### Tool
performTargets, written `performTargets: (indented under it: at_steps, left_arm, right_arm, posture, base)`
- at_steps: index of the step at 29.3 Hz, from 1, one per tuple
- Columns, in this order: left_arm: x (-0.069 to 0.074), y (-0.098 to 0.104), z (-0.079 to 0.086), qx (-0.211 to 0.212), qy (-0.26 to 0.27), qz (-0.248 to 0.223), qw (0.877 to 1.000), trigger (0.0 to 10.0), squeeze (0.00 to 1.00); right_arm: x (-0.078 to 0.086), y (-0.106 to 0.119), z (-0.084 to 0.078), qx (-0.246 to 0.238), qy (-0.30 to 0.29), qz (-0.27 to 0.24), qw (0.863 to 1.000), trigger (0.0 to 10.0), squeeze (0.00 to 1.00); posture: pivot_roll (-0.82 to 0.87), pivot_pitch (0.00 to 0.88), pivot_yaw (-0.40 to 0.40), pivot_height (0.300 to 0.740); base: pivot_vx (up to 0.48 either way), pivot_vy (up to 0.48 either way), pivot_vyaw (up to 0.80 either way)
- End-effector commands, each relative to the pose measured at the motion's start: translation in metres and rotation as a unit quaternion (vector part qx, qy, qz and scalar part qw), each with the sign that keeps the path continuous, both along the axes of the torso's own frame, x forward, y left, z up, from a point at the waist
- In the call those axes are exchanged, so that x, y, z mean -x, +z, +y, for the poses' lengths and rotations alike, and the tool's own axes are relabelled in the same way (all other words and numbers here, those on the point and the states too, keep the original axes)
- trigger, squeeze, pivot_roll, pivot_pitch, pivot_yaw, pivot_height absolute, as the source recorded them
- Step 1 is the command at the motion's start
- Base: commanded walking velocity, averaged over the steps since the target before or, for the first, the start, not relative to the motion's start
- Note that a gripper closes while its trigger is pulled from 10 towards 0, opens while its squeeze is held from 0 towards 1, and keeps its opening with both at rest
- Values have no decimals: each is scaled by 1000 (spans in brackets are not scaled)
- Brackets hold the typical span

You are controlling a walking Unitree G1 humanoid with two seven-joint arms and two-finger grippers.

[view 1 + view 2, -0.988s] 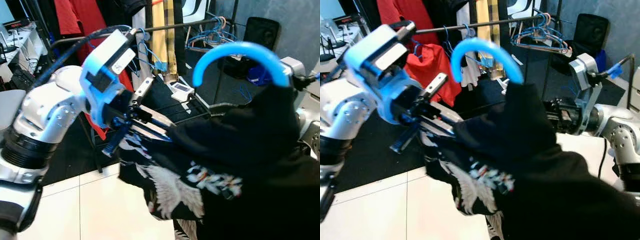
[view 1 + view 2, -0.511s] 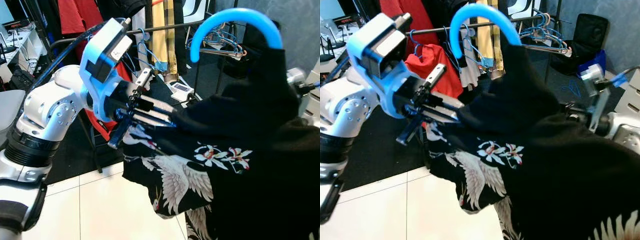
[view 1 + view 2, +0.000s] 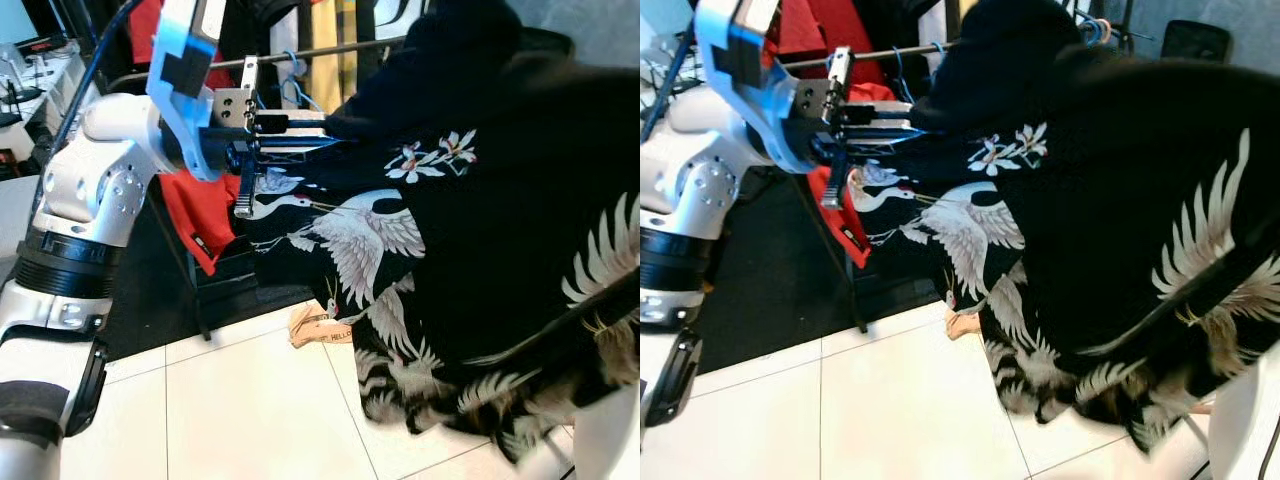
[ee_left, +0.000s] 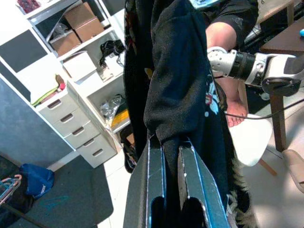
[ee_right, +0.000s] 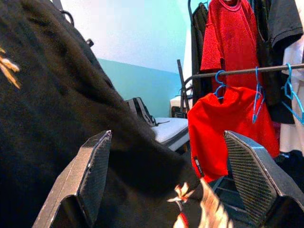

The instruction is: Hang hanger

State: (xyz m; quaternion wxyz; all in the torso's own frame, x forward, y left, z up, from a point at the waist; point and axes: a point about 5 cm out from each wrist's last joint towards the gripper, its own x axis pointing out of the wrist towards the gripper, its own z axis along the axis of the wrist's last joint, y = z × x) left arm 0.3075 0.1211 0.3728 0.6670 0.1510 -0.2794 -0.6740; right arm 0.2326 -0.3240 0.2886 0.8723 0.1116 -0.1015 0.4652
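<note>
Two eye views show my left gripper (image 3: 300,140) pinching the black garment (image 3: 480,200) up beside the rail (image 3: 890,52); the blue hanger hook seen half a second ago is now out of sight. Left wrist: fingers (image 4: 156,175) clamped on cloth. Right wrist: fingers (image 5: 90,171) spread wide, garment between. Cloth could slip free if I lift crookedly.

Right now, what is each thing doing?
Left gripper: shut on the black garment.
Right gripper: open, fingers spread, garment between them.
Black garment: lifted up, draped, hem off the floor.
Red shirt: hanging on the rail.
Rail: holding blue hangers.
</note>
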Motion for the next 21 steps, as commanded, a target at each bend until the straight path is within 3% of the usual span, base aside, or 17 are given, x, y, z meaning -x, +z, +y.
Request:
performTargets:
  at_steps: [1,2,3,7,8,13,14,16,17,20,21]
  left_arm:
    - [5,17,11,19,-12,-22,1000,8706,0]
    - [5,17,11,19,-12,-22,1000,8706,0]
    - [10,25,13,20,-44,-21,999,8980,0]
    - [10,25,13,20,-44,-21,999,8980,0]
    - [15,29,13,15,-79,-18,997,9412,0]
    - [19,37,15,32,-114,-15,993,10000,0]
    - [21,42,16,46,-142,-16,989,10000,0]
    - [21,42,16,46,-142,-16,989,10000,0]
    - [22,46,16,58,-162,-16,985,10000,0]
    - [22,46,16,58,-162,-16,985,10000,0]
    - [23,49,15,65,-178,-16,982,10000,0]
  right_arm:
    - [11,1,-5,-7,-3,-3,1000,10000,0]
    - [11,1,-5,-7,-3,-3,1000,10000,0]
    - [17,-4,-10,-14,-11,6,1000,10000,0]
    - [17,-4,-10,-14,-11,6,1000,10000,0]
    - [19,-9,-11,-20,-18,11,1000,10000,0]
    - [18,-12,-8,-30,-17,13,999,10000,0]
    - [17,-15,-1,-43,-7,16,999,10000,0]
    - [17,-15,-1,-43,-7,16,999,10000,0]
    - [16,-17,8,-55,11,16,998,10000,0]
    - [16,-17,8,-55,11,16,998,10000,0]
    - [16,-14,20,-75,49,6,996,10000,0]
  posture:
    - [-53,26,82,740]
    - [-53,26,82,740]
    - [-56,21,83,740]
    - [-56,21,83,740]
    - [-55,16,84,740]
    - [-55,10,81,740]
    - [-60,7,82,740]
    - [-60,7,82,740]
    - [-61,7,82,740]
    - [-61,7,82,740]
    - [-61,7,86,740]
  base:
    - [0,0,0]
    - [0,0,0]
    - [0,0,0]
    - [0,0,0]
    - [0,0,0]
    - [0,0,0]
    - [0,0,0]
    - [0,0,0]
    - [0,0,0]
    - [0,0,0]
    - [0,0,0]
